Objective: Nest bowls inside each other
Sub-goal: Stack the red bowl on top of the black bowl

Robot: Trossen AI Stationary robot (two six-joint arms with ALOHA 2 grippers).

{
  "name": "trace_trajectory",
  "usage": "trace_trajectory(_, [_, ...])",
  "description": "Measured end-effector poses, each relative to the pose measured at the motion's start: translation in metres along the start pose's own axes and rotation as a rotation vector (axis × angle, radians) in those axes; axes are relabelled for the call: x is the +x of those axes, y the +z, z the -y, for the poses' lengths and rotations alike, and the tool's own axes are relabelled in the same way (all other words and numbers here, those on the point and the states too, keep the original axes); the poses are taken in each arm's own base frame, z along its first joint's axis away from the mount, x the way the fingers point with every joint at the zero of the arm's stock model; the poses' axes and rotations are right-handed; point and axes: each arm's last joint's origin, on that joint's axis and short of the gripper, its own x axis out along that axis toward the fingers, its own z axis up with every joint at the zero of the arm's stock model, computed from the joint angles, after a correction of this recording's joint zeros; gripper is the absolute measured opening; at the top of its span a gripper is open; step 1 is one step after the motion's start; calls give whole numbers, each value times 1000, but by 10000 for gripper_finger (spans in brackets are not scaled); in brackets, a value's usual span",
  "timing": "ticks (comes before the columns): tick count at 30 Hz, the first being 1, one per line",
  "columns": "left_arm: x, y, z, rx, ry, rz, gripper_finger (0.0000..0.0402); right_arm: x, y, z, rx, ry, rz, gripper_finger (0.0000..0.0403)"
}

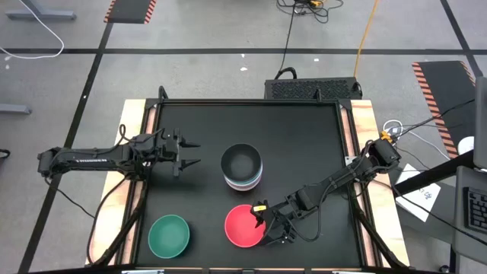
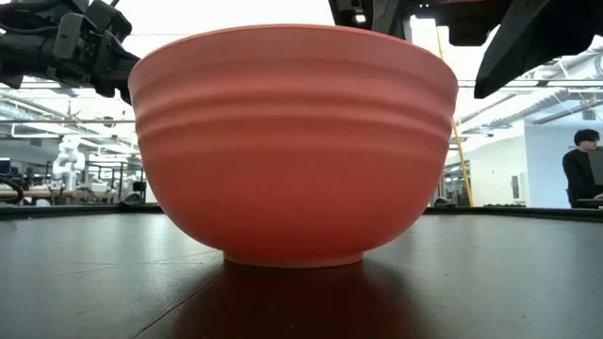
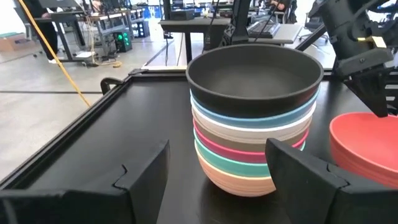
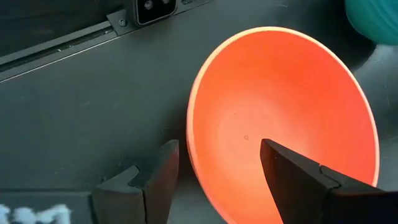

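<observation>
While its jaws straddle the rim of the red bowl (image 1: 243,226), one finger inside and one outside, the right claw (image 1: 268,225) stands unclenched. Left claw (image 1: 188,151) hangs spread wide, beside the stack of bowls (image 1: 243,167), black bowl (image 3: 255,78) uppermost. Green bowl (image 1: 169,235) sits apart on the table (image 1: 304,137).

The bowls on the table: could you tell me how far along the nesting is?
Done: a stack with the black bowl on top. In hand: the right gripper, open, straddles the red bowl's rim. Left: that and the green bowl. The left gripper waits open.
</observation>
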Motion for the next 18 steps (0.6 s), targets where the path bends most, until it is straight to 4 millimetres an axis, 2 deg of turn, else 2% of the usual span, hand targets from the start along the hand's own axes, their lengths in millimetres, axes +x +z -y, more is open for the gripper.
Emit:
trace_trajectory(6, [0,-1,0,-1,-1,-13,269,1,0,-1,6,53,31,219])
trace_trajectory(11, [0,-1,0,-1,-2,-13,269,20,-10,-1,40,93,2,219])
trace_trajectory(18, [0,-1,0,-1,-5,-13,269,37,-15,3,-2,41,-3,211])
